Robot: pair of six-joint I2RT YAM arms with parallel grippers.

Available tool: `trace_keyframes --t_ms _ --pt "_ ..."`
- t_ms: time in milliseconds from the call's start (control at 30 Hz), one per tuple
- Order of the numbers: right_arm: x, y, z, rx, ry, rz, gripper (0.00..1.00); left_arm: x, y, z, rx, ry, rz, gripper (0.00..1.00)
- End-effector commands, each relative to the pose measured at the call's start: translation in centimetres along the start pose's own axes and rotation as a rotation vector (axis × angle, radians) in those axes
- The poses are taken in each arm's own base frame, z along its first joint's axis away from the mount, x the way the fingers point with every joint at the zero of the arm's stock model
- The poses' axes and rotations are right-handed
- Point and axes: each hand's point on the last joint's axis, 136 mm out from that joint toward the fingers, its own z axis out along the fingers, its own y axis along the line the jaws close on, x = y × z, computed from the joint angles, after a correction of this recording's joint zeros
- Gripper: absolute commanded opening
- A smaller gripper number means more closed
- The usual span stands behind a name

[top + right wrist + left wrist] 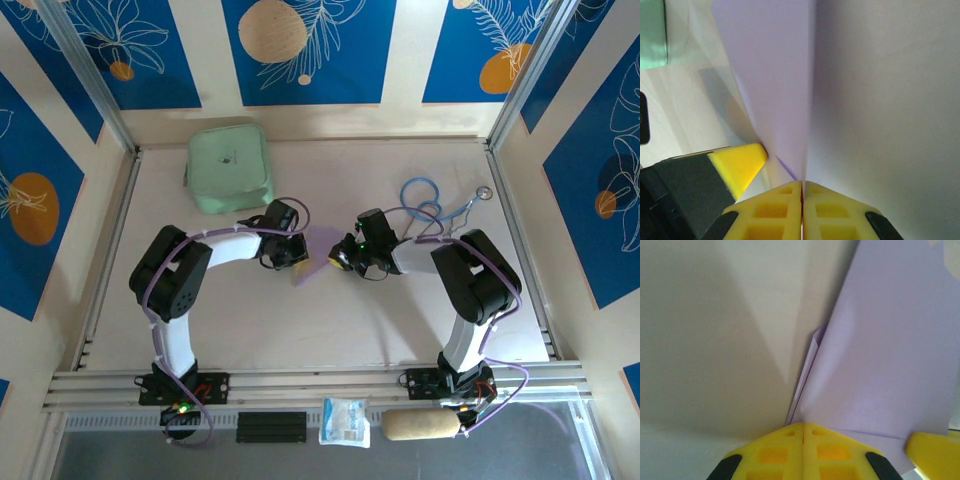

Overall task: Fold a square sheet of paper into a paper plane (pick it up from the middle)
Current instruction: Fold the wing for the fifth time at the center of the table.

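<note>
Lilac paper [890,355] clamped: left gripper [803,427], right gripper [802,184]; pouch [230,172] logo illegible.

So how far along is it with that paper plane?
Already done: the lilac paper carries creases, with a folded flap along one edge. In hand: the left gripper and the right gripper are both shut on it, pinching it from opposite sides. Left: from above it does not yet look like a narrow dart, so more folding probably remains.
</note>
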Motion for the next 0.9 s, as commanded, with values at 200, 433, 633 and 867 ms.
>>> trace_keyframes --t_ms 200,433,633,867 --pt "-0.2 0.8 -1.9 -0.001 -0.03 -0.042 0.01 -0.7 -1.3 -4.2 0.027 -0.09 0.136 0.23" --pt "-0.2 0.7 -3.2 0.023 -0.063 -0.011 0.0 0.6 -3.3 -5.8 0.123 -0.167 0.378 0.4" --pt "0.1 0.3 -3.8 0.031 -0.068 0.069 0.0 2.6 -4.6 -5.6 0.103 -0.238 0.672 0.59" --pt "0.2 0.0 -4.3 0.053 -0.063 0.138 0.0 5.2 -6.2 -4.4 0.134 -0.278 1.008 0.65"
